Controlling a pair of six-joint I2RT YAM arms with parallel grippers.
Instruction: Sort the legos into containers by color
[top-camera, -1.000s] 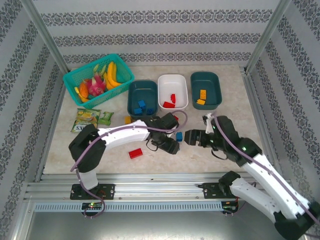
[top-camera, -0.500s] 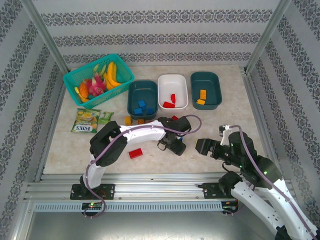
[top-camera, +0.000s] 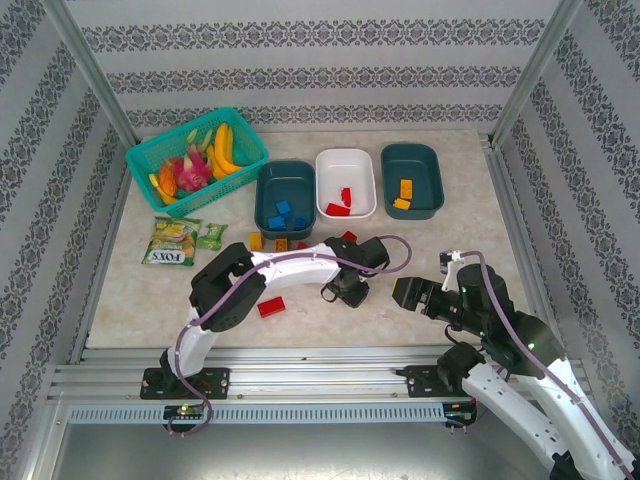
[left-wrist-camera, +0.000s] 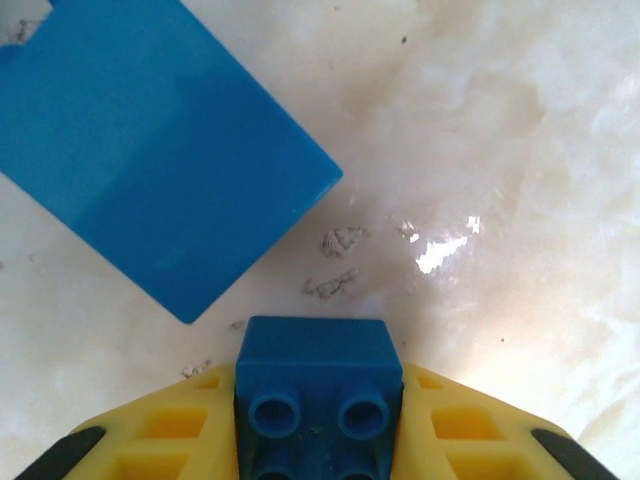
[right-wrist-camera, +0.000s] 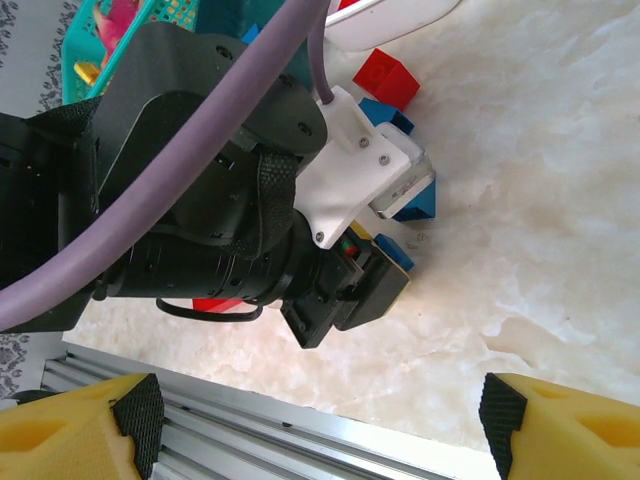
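Small blue lego (left-wrist-camera: 318, 365) clamped between pads of left gripper (left-wrist-camera: 318, 410), studs facing camera. Larger blue lego (left-wrist-camera: 150, 160) at 11 o'clock, not touching. Jaws of right gripper (right-wrist-camera: 320, 420) wide apart.

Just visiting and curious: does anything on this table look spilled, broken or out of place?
Nothing broken or spilled. A red brick lies loose on the table beside the left arm, unsorted; the left gripper holds a blue brick.

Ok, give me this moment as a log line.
left gripper shut on blue lego | right gripper open, empty | second blue lego loose on table | red lego loose on table
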